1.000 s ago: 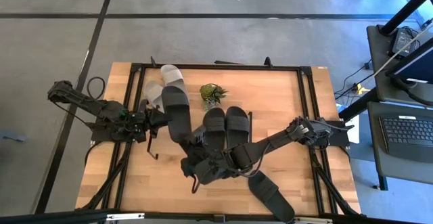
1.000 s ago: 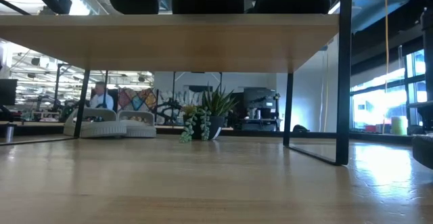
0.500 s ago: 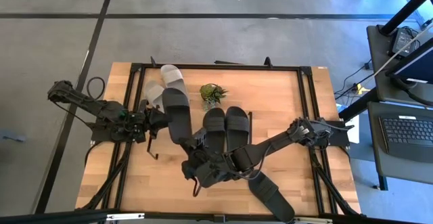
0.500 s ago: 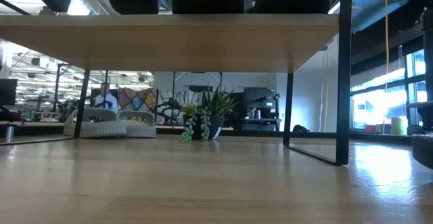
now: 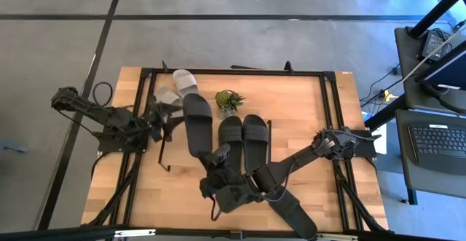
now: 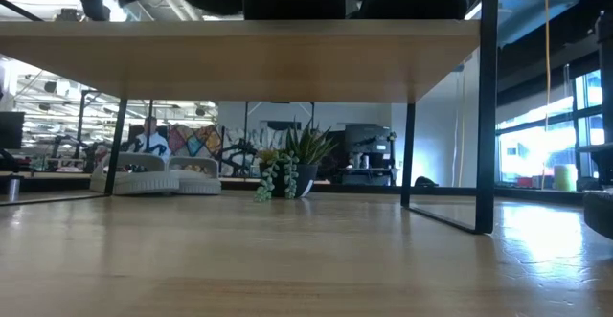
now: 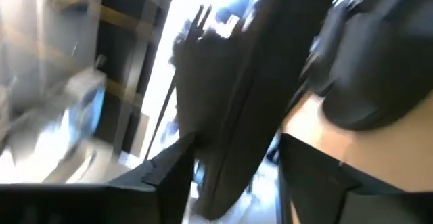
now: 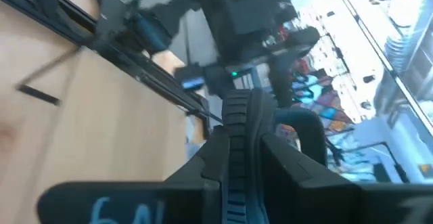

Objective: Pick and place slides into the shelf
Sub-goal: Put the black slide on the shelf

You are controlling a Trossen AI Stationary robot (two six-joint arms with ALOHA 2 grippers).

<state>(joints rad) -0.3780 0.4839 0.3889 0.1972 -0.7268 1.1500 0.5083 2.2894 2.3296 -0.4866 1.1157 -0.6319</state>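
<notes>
Now your right gripper alone holds one black slide [image 5: 197, 126] at frame centre.
Your left gripper [image 5: 169, 119] stands parted beside it above the shelf [image 5: 291, 95]; your right gripper [image 5: 218, 156] is clamped on its near end.

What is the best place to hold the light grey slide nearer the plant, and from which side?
Probably the broad strap of the light grey slide, taken from above: it seems to lie flat on the table, strap up, with nothing covering it.

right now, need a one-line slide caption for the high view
Right gripper clamps a black slide's heel as the left gripper opens beside it in the air.
</notes>
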